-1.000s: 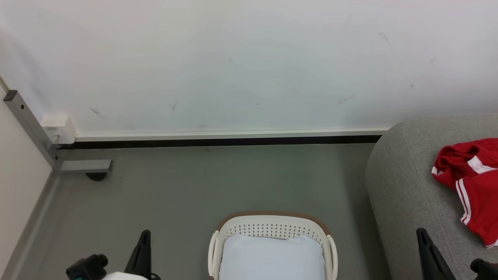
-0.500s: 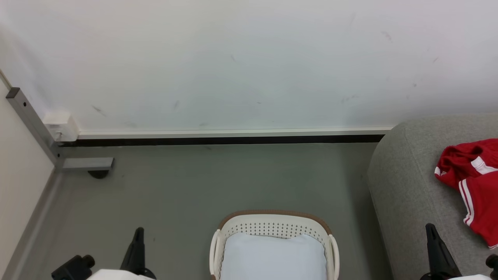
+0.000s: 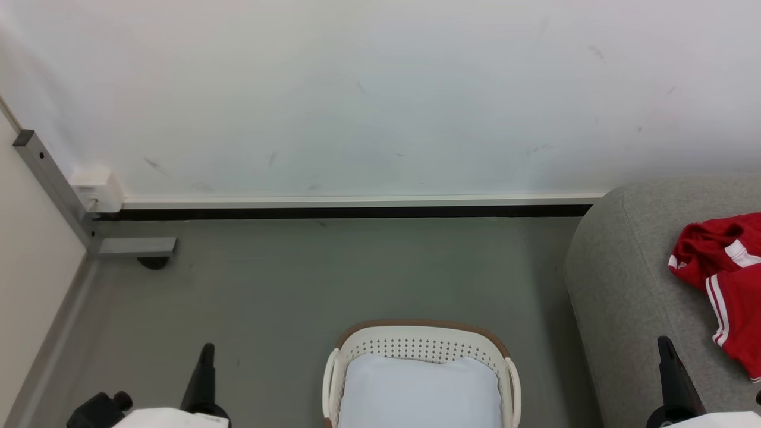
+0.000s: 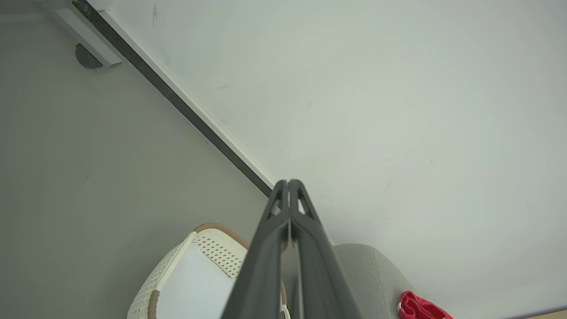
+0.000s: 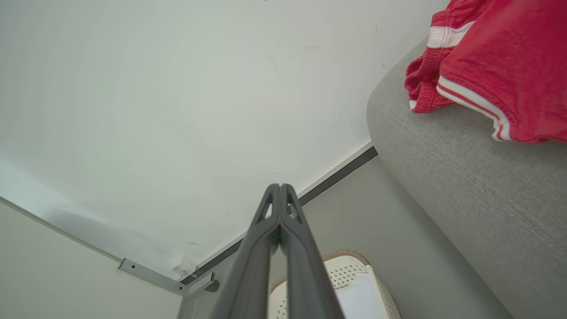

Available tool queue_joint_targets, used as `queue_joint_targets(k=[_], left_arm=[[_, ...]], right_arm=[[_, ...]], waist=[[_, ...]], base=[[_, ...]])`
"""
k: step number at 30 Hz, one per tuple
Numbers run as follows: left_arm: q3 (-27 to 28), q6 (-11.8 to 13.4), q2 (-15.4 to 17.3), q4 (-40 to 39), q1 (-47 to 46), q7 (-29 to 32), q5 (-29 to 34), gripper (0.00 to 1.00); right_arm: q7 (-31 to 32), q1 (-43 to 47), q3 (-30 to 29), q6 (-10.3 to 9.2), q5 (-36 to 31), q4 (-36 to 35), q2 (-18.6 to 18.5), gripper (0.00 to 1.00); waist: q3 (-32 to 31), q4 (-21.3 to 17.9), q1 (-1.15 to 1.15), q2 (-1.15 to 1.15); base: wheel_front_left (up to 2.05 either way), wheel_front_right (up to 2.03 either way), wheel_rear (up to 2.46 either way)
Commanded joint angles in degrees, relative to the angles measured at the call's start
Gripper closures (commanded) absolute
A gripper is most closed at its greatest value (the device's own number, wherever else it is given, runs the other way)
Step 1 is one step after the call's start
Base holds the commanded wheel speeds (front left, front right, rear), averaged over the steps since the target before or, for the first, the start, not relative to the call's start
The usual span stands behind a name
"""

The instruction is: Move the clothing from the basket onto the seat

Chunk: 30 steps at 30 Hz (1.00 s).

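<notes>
Left tool (image 3: pixel 206 352) and right tool (image 3: pixel 664 346) drifted outward, closed empty; basket (image 3: pixel 416 345) holds white cloth (image 3: pixel 419 392).

A white wall (image 3: pixel 380 89) with a few faint dark scuff marks fills the upper half of the head view. Along its foot runs a white baseboard (image 3: pixel 357 202), with a black strip (image 3: pixel 357 213) just beneath it, meeting the grey-green floor (image 3: pixel 285 279). At the left, a grey metal post (image 3: pixel 50 184) slants down to a short metal foot bar (image 3: pixel 137 245) with a dark round pad (image 3: pixel 153 262) under it. A small white box (image 3: pixel 95 187) sits against the post at baseboard height. A beige panel (image 3: pixel 30 297) stands at the far left. A plain white cloth (image 3: pixel 419 395) lies flat at bottom centre.
</notes>
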Motion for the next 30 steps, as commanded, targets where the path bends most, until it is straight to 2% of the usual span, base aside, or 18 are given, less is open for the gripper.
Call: queue_joint_targets(k=[1, 30], left_arm=[[0.5, -0.1, 0.4, -1.0, -1.1, 0.4, -2.0, 1.00], [2.4, -0.1, 0.5, -3.3, -1.1, 5.2, -19.2, 1.00]], right_arm=[[0.4, -1.4, -0.6, -0.04, 1.8, -0.7, -0.3, 1.00], [5.2, -3.0, -3.6, -0.07, 18.1, -0.5, 1.1, 1.00]], waist=[[0.0, 0.0, 0.00, 0.00], [0.6, 0.9, 0.00, 0.00]], base=[[0.00, 0.00, 0.00], [0.00, 0.00, 0.00]])
